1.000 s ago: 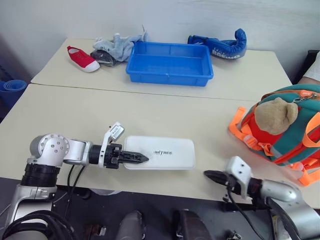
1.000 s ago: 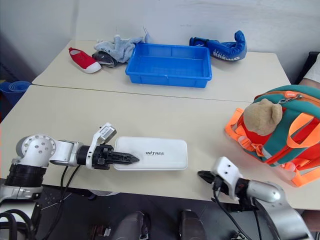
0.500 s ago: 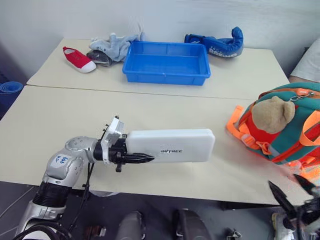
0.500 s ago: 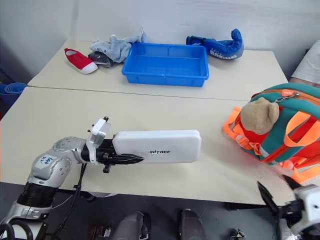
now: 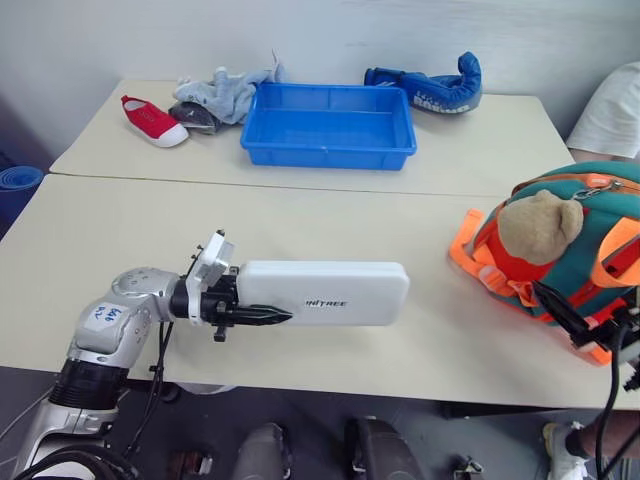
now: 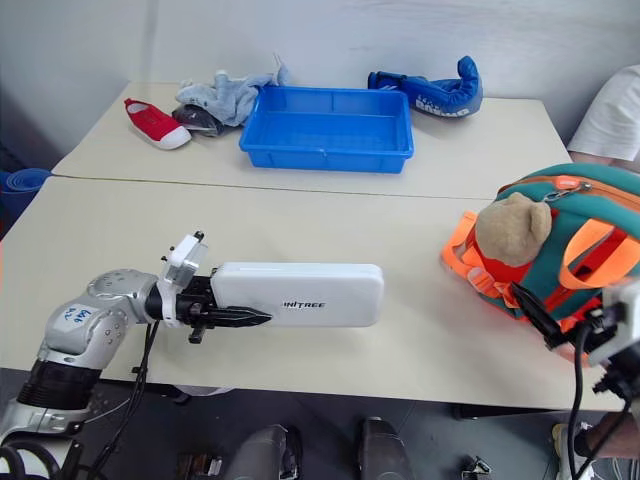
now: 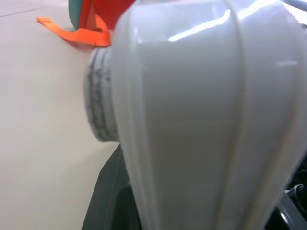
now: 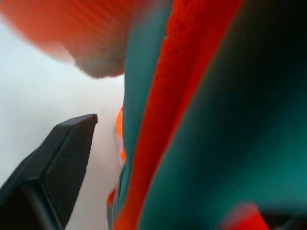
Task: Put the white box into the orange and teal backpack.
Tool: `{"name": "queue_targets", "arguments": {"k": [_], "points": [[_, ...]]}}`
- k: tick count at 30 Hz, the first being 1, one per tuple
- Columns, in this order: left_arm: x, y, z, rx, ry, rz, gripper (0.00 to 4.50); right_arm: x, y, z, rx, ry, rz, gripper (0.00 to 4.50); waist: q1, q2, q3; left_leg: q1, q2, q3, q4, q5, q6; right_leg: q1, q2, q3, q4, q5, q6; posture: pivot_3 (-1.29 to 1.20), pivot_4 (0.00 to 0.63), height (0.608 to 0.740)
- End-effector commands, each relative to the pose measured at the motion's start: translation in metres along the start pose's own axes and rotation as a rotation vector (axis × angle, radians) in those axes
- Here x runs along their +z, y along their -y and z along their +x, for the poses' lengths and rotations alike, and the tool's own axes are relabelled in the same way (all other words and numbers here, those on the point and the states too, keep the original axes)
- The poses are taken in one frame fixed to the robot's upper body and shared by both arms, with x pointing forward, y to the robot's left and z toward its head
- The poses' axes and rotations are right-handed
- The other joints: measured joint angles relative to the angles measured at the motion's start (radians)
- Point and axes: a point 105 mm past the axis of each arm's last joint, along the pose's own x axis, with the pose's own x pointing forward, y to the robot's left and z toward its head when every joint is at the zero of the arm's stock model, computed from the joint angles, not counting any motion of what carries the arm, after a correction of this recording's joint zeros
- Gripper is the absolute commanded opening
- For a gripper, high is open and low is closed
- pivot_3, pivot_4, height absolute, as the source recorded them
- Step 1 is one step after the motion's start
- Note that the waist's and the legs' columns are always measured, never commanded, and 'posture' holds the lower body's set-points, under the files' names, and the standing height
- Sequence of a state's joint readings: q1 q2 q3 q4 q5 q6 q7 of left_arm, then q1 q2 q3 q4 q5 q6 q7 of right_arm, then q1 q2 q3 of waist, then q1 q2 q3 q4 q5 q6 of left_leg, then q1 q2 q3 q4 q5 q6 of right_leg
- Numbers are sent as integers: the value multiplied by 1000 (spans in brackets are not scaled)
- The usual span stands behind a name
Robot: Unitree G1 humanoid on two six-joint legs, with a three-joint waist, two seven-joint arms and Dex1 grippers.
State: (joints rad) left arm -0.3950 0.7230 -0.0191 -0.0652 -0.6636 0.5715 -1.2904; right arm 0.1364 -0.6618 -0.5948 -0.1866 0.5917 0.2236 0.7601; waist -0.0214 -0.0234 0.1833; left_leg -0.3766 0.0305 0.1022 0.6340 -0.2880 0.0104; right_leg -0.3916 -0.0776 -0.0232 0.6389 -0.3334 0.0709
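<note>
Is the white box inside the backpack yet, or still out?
Out. The white box is held at one end by the left gripper over the table, apart from the orange and teal backpack.

a plain test room: two bare beige tabletop [image 5: 300, 215] surfaces pushed together against a blank white wall [image 5: 300, 35], holding scattered props.
</note>
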Motion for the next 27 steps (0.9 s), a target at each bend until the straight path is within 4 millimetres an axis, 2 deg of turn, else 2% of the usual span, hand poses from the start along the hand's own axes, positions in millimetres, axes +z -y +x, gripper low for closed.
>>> {"name": "queue_targets", "arguments": {"k": [1,7,10,13,16,18,20,22,23,27], "points": [[34,10,-3,-34,56,78,1418,9,-12,21,90,38,-4,3222,-2,0,0,-1,0,0,1,0,0,0,0,0,0,0,1,0,150,740],[37,-1,-27,84,101,9,1418,21,-54,47,262,88,20,1108,-11,0,0,0,1,1,2,1,-1,0,1,1,2,1,2,0,150,740],[31,-14,-47,200,119,-98,1418,33,-89,58,392,138,118,105,-14,0,0,1,1,1,2,2,-3,-1,1,2,4,1,2,0,150,740],[29,-22,-67,295,131,-134,1418,36,-127,62,529,146,194,46,-13,0,0,1,1,0,2,2,-2,-1,1,1,5,1,1,0,150,740],[28,-23,-83,348,153,-143,1418,48,-171,60,683,178,276,46,-11,0,1,0,1,0,1,2,-2,-2,0,1,5,1,1,0,150,740],[31,-18,-87,330,178,-136,1418,55,-194,51,791,167,312,46,-11,-1,1,0,1,0,1,1,-3,-2,0,1,4,1,1,0,150,740],[36,-5,-86,261,181,-151,1418,60,-212,28,932,83,366,46,-9,-1,1,-1,1,0,1,1,-2,-3,-1,1,3,1,1,0,150,740],[41,10,-80,188,141,-124,1418,54,-214,6,998,-43,361,46,-8,-1,1,-2,1,-1,0,0,-2,-3,-1,1,2,0,1,0,150,740],[47,11,-80,189,164,-119,1418,53,-212,-2,1013,-94,367,46,-7,-1,1,-2,1,-1,-1,0,-1,-3,-2,0,-1,0,1,0,150,740],[56,10,-84,224,205,-76,1418,58,-185,-26,993,-245,445,46,-3,-2,1,-3,0,-6,-1,-1,0,0,-3,-1,-5,0,1,0,150,740]]}}
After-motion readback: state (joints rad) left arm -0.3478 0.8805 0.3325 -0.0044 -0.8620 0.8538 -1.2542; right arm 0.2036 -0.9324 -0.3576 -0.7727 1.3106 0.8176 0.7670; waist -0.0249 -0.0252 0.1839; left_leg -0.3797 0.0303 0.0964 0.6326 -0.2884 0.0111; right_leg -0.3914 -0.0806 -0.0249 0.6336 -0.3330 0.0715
